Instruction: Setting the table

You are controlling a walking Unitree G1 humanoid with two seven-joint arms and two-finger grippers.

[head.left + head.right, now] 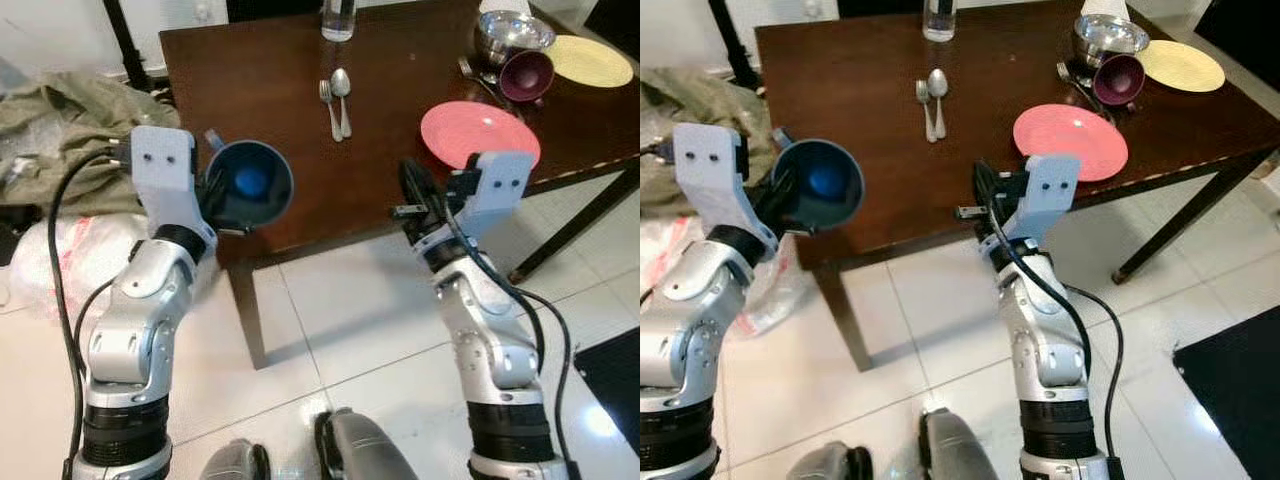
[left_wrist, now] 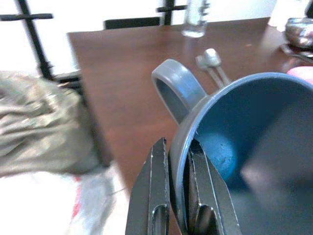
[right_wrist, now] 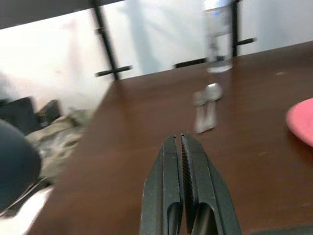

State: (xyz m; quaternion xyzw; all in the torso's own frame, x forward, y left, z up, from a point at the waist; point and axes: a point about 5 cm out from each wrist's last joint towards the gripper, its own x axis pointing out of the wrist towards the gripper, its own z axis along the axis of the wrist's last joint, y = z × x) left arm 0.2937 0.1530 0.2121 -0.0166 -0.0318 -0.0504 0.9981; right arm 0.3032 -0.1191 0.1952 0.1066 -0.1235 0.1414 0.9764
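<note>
Left wrist view shows your left gripper [image 2: 178, 196] pinching the rim of the dark blue ceramic mug [image 2: 234, 147], one finger inside the wall and one outside, held in the air near the front edge of the dark wooden table [image 1: 280, 80]. Your right gripper [image 3: 182, 147] is closed and empty. You're mid-carry; next, I'd judge, set the mug upright near the round pink plate [image 1: 480, 135].
</note>
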